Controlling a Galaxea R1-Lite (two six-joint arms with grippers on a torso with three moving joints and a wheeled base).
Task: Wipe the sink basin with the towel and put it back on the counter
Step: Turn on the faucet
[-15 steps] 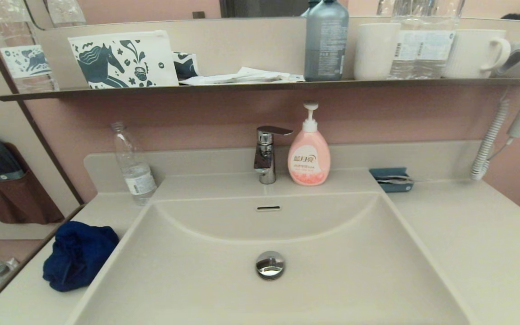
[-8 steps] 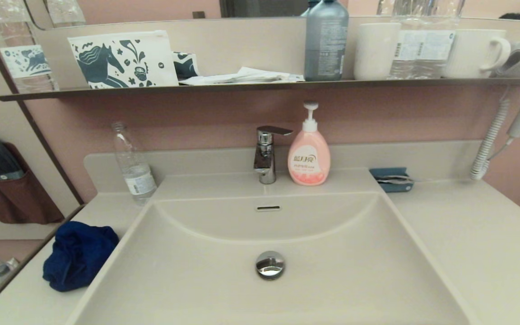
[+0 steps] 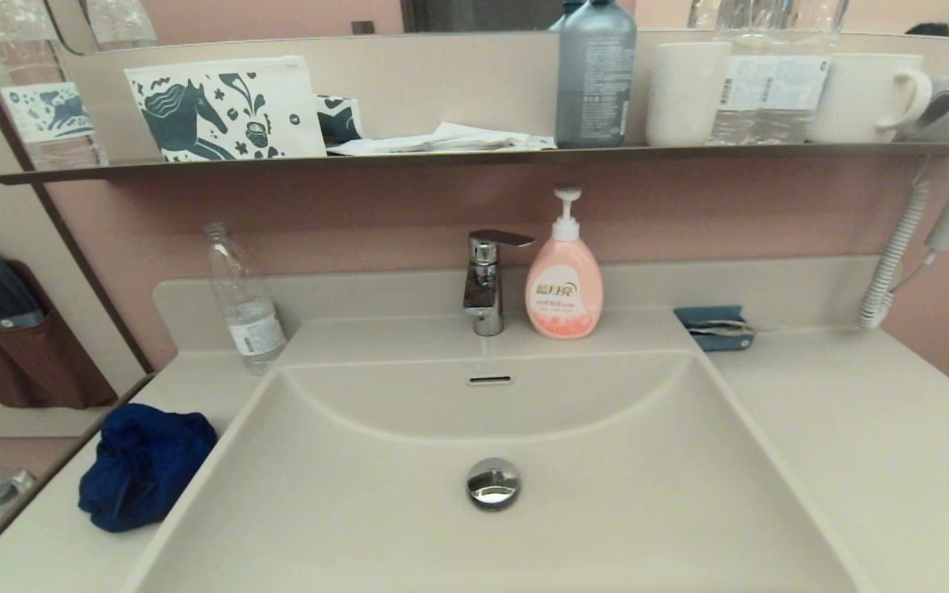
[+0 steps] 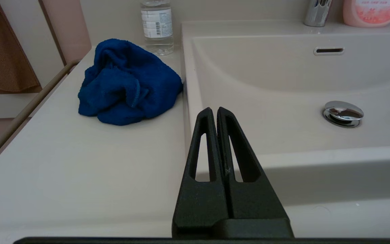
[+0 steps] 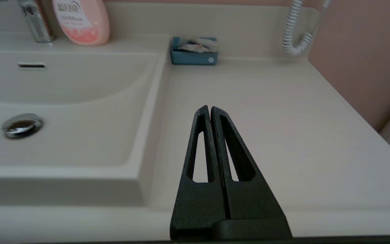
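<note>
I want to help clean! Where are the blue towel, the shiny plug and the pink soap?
blue towel [image 3: 141, 465], head view, middle of crumpled cloth.
shiny plug [image 3: 493, 483], head view, chrome top.
pink soap [image 3: 563, 292], head view, bottle's label.

You had the towel [image 3: 143, 466] lying crumpled in a dark blue heap at the lower left of the head view, on the counter [image 3: 870, 445] and touching the basin's left rim. Your sink basin [image 3: 409, 527] filled the lower middle: cream-beige, sloping sides, its chrome drain plug [image 3: 493, 483] in the floor and the overflow slot [image 3: 490, 380] in the back wall.
</note>
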